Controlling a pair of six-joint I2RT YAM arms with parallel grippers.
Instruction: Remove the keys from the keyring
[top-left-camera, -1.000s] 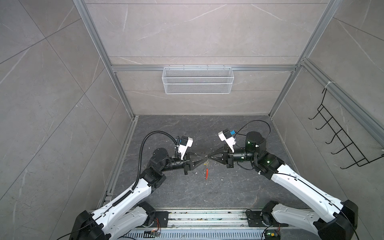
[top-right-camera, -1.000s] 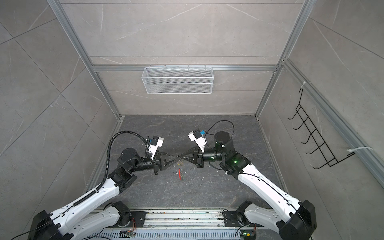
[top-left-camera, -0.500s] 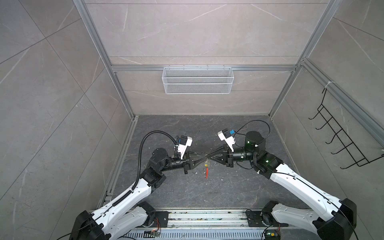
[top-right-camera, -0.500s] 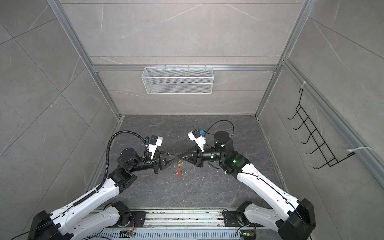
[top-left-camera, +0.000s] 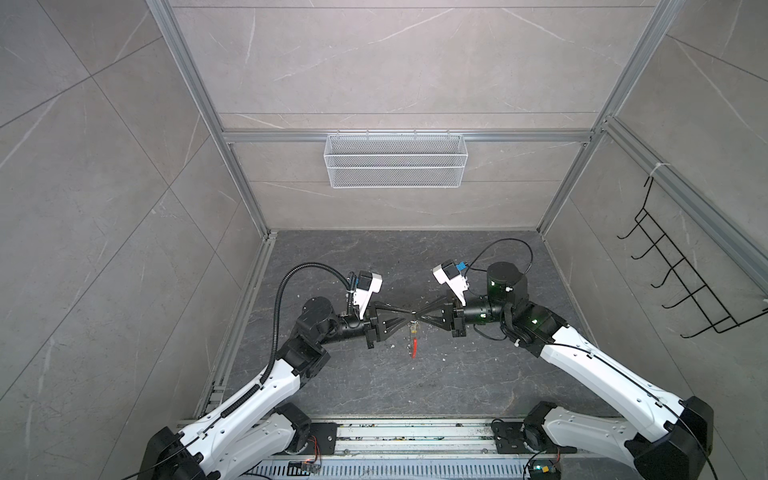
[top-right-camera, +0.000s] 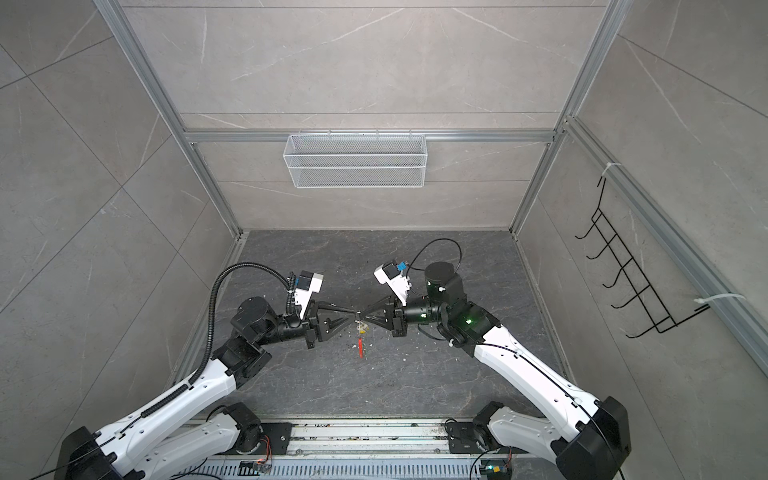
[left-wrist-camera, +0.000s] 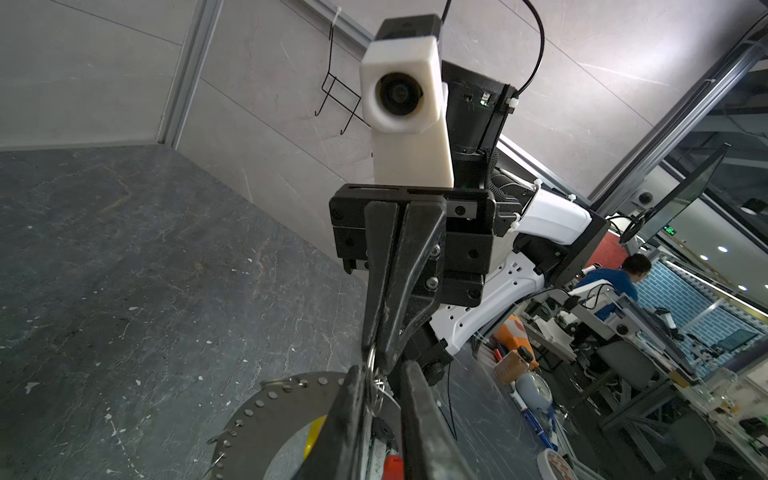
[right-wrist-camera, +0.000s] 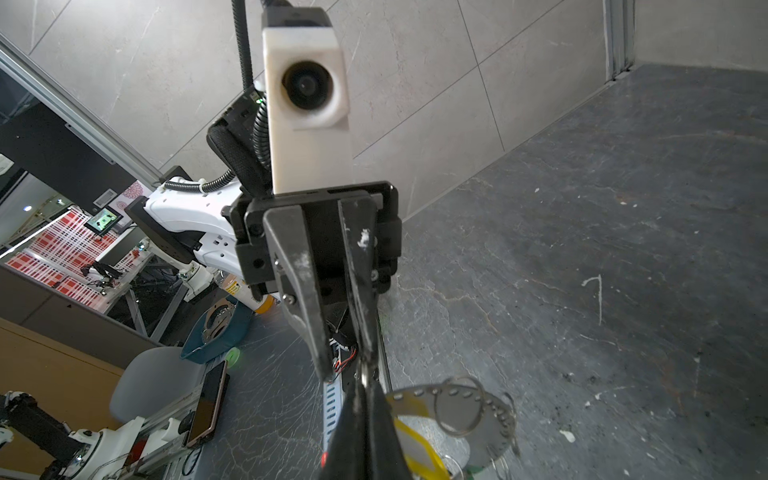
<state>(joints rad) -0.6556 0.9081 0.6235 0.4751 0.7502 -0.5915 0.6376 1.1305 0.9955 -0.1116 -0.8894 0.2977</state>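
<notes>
Two keys (right-wrist-camera: 415, 451) mostly hidden behind right gripper (right-wrist-camera: 363, 384); keyring (right-wrist-camera: 492, 419) cut off.

Keyring (left-wrist-camera: 270, 411) band – dull grey sheet metal, matt, studded, split ring (left-wrist-camera: 371, 358) bright polished wire, key head (right-wrist-camera: 417, 446) glossy translucent yellow plastic, left end effector (right-wrist-camera: 345, 371) matt black plastic – scuffed white, surface (left-wrist-camera: 124, 291) dark stone-look, matt, flecked

Keyring (top-right-camera: 360, 348) below tips: left tool (top-right-camera: 352, 321), right tool (top-right-camera: 362, 322).
</notes>
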